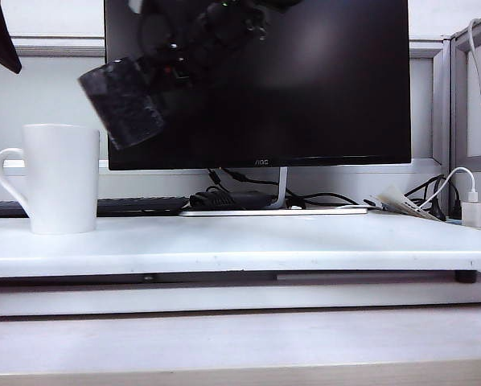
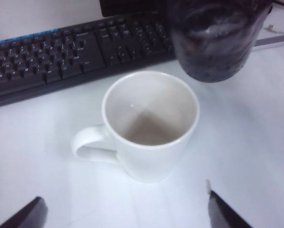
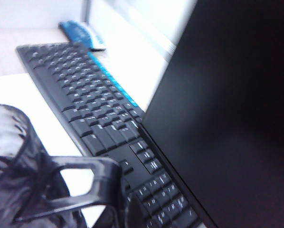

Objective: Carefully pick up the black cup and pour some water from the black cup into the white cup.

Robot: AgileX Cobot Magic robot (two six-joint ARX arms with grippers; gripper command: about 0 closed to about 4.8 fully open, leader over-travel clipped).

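Two cups in play: black cup (image 1: 126, 103) held aloft, tilted, clamped in right gripper (image 3: 92, 183) jaws, just above and beside white cup (image 1: 61, 178) on tabletop (image 1: 240, 241). Left gripper (image 2: 123, 213) jaws spread wide, empty, hung over white cup. No water seen falling. Pour step judged begun; further tilt over rim needed.

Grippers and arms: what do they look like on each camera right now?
The left gripper shows only two dark, wedge-shaped fingertips at the frame edge. The right gripper's fingers are not clearly seen; the black shape with an open slot through it is the cup's handle. In the exterior view the right arm is black, almost lost against the dark monitor.
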